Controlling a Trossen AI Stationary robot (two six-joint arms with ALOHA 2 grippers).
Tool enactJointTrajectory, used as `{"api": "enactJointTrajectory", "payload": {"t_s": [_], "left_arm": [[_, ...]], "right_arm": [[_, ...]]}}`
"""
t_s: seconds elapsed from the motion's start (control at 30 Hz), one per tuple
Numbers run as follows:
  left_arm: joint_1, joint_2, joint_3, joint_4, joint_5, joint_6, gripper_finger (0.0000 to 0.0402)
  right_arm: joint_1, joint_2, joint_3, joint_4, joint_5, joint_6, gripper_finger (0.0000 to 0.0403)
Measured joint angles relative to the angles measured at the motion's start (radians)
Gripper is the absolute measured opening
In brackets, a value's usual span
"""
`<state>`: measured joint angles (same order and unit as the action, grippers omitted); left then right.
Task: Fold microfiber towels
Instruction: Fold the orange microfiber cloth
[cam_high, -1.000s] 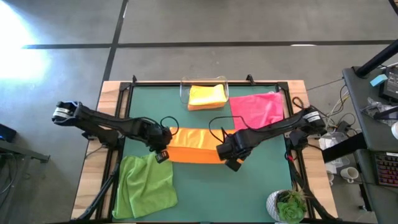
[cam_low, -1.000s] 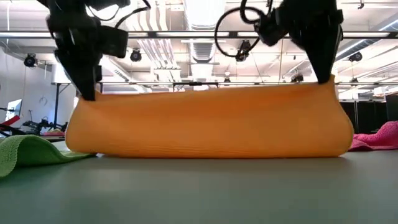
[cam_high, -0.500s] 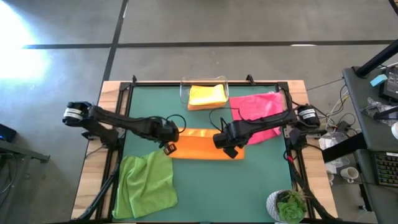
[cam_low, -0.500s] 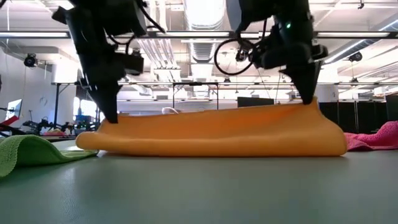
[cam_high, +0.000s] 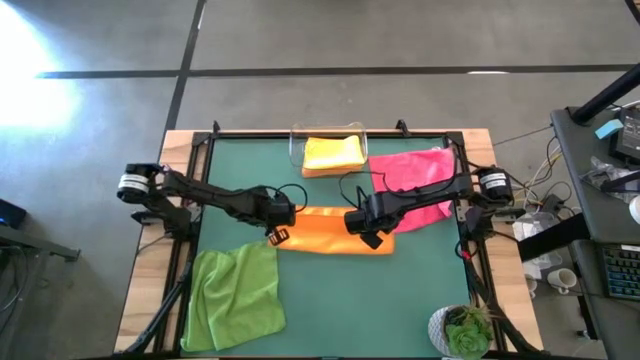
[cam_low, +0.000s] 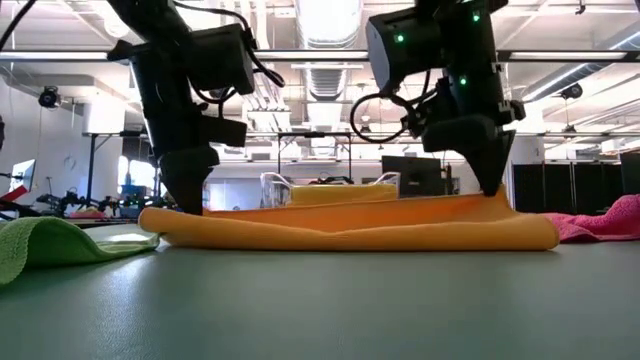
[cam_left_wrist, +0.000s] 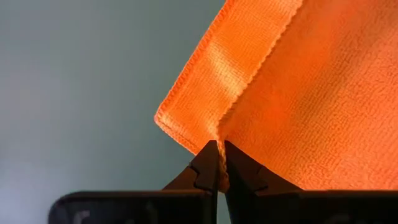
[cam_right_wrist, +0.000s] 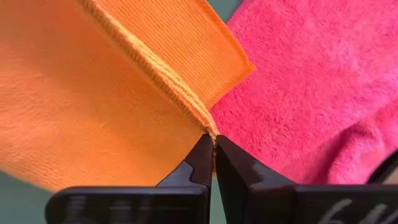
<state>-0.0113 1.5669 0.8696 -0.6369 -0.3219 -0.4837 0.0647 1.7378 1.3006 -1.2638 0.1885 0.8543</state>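
An orange towel (cam_high: 335, 232) lies folded at the table's middle and shows as a low, flat band in the low view (cam_low: 350, 232). My left gripper (cam_high: 277, 228) is shut on its left end and my right gripper (cam_high: 370, 230) on its right end. A hot pink towel (cam_high: 415, 175) lies spread at the far right. A lime green towel (cam_high: 235, 298) lies crumpled at the near left. A yellow towel (cam_high: 332, 152) lies folded in the clear bin (cam_high: 296, 150), with an orange edge (cam_high: 330, 172) showing under it. My left gripper pinches the upper layer's left corner (cam_left_wrist: 219, 138) between its two fingertips, coming from above. The held layer lies low over the lower layer (cam_left_wrist: 186, 106), which rests on the table. My right gripper pinches the upper layer's hemmed right corner (cam_right_wrist: 202, 121) between its two fingertips, coming from above. The held edge (cam_low: 480, 205) sits just above the rest of the towel, which rests on the table.
The pink towel (cam_right_wrist: 311, 93) lies right beside my right gripper. A potted plant (cam_high: 462, 330) stands at the near right corner. Bare green mat (cam_high: 380, 300) lies on the near side of the orange towel.
Both grippers have gone toward the table's far edge and down, still shut on the orange towel. The held edge, which stood high like a wall, has come over and down onto the lower half. The towel now lies folded and nearly flat.
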Motion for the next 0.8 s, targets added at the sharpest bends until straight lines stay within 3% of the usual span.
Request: {"api": "enactJointTrajectory", "payload": {"t_s": [0.23,0.47,0.63,0.8], "left_arm": [[0.009,-0.01,0.009,-0.002,-0.021,0.072,0.0012],[0.046,-0.01,0.036,-0.005,-0.022,0.082,0.0082],[0.06,-0.012,0.112,-0.204,-0.014,0.082,0.013],[0.059,-0.036,0.183,-0.287,0.007,0.097,0.0138]], "right_arm": [[-0.003,0.0,-0.001,0.022,0.05,-0.002,0.0035],[-0.01,-0.002,0.0,0.015,0.077,-0.002,0.0095],[-0.011,-0.053,0.009,-0.071,0.067,-0.005,0.0114],[0.005,-0.168,0.04,-0.126,0.067,0.075,0.0117]]}}
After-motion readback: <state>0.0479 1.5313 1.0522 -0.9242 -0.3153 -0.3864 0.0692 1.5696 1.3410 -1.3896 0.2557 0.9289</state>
